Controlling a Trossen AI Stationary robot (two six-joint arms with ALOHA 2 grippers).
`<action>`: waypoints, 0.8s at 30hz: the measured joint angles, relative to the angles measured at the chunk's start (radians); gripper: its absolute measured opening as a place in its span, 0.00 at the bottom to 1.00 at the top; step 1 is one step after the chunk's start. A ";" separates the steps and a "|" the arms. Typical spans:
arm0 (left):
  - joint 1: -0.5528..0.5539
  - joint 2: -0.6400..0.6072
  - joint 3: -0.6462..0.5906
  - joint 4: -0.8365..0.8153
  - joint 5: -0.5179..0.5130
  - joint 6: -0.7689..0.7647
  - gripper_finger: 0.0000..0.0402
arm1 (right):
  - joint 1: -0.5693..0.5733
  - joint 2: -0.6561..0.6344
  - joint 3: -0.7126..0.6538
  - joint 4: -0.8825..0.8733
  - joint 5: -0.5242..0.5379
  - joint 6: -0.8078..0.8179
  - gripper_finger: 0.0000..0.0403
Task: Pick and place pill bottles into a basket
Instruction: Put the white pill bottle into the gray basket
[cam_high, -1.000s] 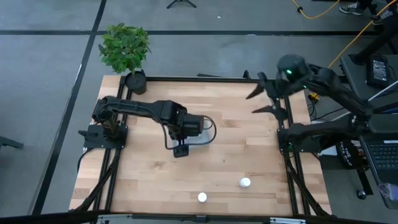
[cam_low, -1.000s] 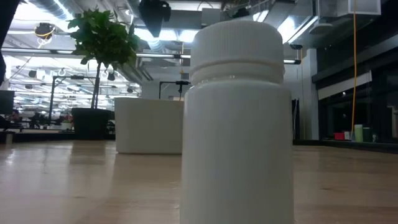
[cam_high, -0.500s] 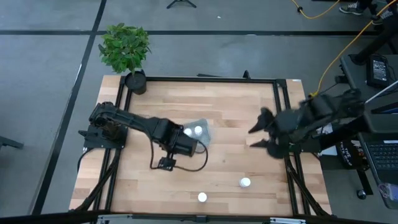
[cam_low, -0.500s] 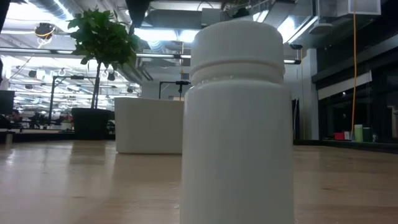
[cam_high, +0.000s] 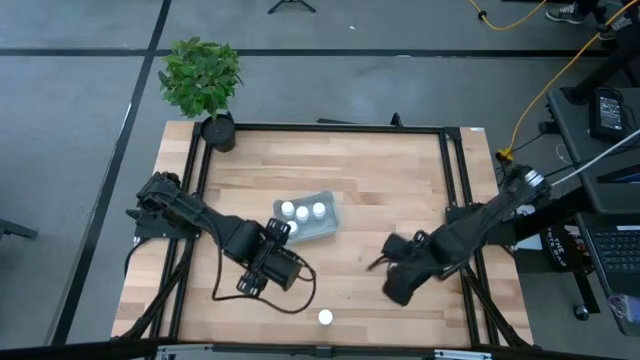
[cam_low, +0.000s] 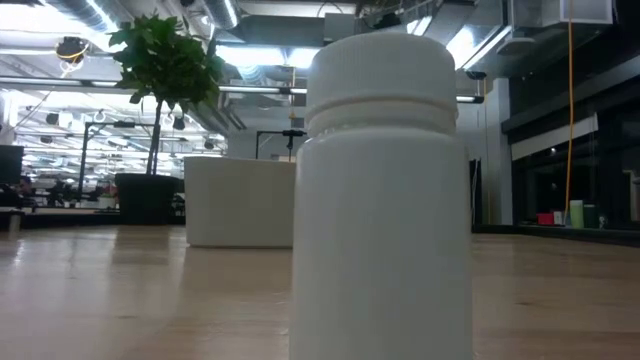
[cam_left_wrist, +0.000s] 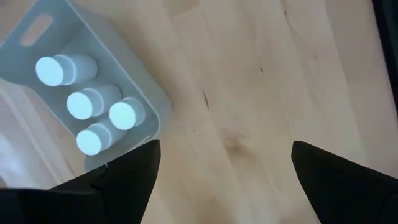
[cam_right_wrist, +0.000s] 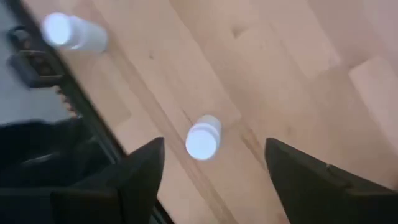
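While the wooden tabletop (cam_high: 360, 180) carries everything, the two dark arms reach in over its near half. The right gripper (cam_right_wrist: 211, 180) hangs above the near right part of the wood, its jaws spread wide and empty, with one pill bottle (cam_right_wrist: 202, 138) standing on the boards between the two fingers in the right wrist view; in the high view that arm hides it. The left gripper (cam_left_wrist: 224, 180) hovers near the front, left of centre, jaws also parted and holding nothing. Just beside it, toward the table's middle, sits the pale blue-grey basket (cam_high: 325, 228), where four white bottles (cam_left_wrist: 102, 118) stand upright together. Another bottle (cam_high: 325, 317) stands alone near the front edge, filling the low view. A potted plant (cam_high: 203, 80) marks the far left corner.
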 joint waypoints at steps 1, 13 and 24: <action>-0.008 0.000 0.000 0.000 -0.002 -0.006 0.88 | 0.003 0.028 0.000 0.001 -0.009 0.023 0.69; -0.056 0.000 0.000 -0.016 0.012 -0.036 0.88 | 0.078 0.185 0.000 0.033 -0.039 0.280 0.77; -0.056 0.000 0.000 -0.015 0.043 -0.034 0.88 | 0.101 0.204 0.000 0.061 -0.005 0.387 0.91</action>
